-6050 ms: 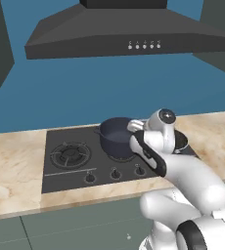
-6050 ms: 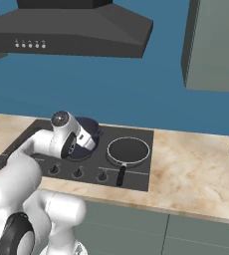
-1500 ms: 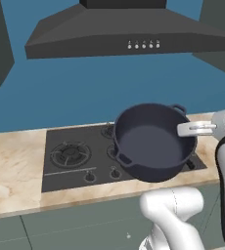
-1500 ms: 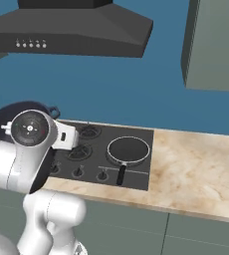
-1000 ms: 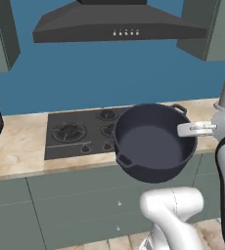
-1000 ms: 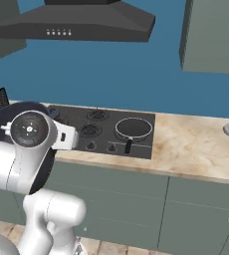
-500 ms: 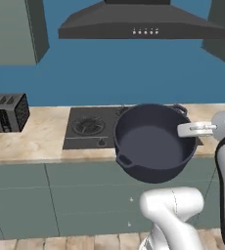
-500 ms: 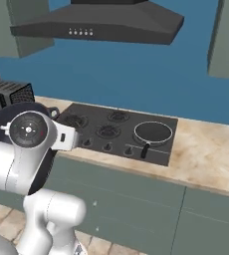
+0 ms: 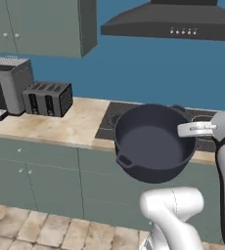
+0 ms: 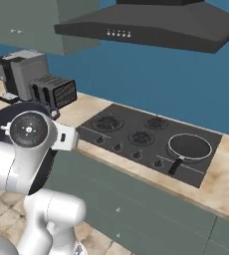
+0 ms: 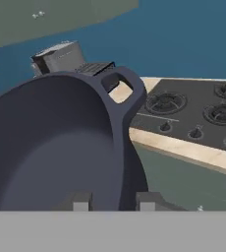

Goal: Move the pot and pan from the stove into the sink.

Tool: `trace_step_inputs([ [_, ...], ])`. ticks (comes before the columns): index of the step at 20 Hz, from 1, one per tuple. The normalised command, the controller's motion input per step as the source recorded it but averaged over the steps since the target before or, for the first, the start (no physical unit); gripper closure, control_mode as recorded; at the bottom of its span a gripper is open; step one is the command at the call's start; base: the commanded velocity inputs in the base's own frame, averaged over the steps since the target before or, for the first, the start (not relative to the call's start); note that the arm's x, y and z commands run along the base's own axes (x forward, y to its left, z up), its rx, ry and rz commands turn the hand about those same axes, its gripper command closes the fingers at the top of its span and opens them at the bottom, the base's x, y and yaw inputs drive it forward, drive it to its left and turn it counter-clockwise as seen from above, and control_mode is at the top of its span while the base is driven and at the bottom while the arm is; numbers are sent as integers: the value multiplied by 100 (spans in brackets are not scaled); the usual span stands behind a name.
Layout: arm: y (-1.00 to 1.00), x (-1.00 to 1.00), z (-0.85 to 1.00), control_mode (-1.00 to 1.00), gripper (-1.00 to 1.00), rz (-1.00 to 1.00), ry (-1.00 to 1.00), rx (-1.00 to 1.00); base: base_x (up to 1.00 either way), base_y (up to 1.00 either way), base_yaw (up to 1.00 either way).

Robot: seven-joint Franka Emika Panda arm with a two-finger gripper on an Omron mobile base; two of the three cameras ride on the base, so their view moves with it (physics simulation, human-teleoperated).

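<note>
My gripper (image 9: 181, 130) is shut on the rim of the pot (image 9: 152, 142), a deep dark navy pot with loop handles. It hangs tilted in the air in front of the counter, its open side facing the left base camera. In the hand view the pot (image 11: 56, 147) sits just past my gripper (image 11: 113, 201), with one loop handle at the top. The pan (image 10: 188, 146), black with a long handle, rests on the stove's (image 10: 136, 133) near right burner. The stove (image 9: 108, 120) lies behind the held pot. The sink is out of view.
A toaster (image 9: 48, 98) and a coffee machine (image 9: 8, 84) stand on the beige counter (image 9: 60, 124) left of the stove. The range hood (image 9: 183, 24) hangs above it. Grey-green cabinet fronts (image 9: 51, 180) run below, with tiled floor (image 9: 31, 229) in front.
The whole picture has shifted: the base has driven back and turned to the left, so stove and counter slid right and farther away. The pot stays in my gripper's grip.
</note>
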Motion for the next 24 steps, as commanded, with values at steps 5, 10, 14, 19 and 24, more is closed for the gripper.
trace_step_inputs([
  [5,0,0,0,100,100,0,0,0,-15,-2,46],
  [10,0,0,0,100,100,0,0,0,-14,-1,46],
  [14,0,0,0,100,100,0,0,0,-12,0,46],
  [19,0,0,0,100,100,0,0,0,-12,0,47],
  [24,0,0,0,100,100,0,0,0,-11,0,47],
])
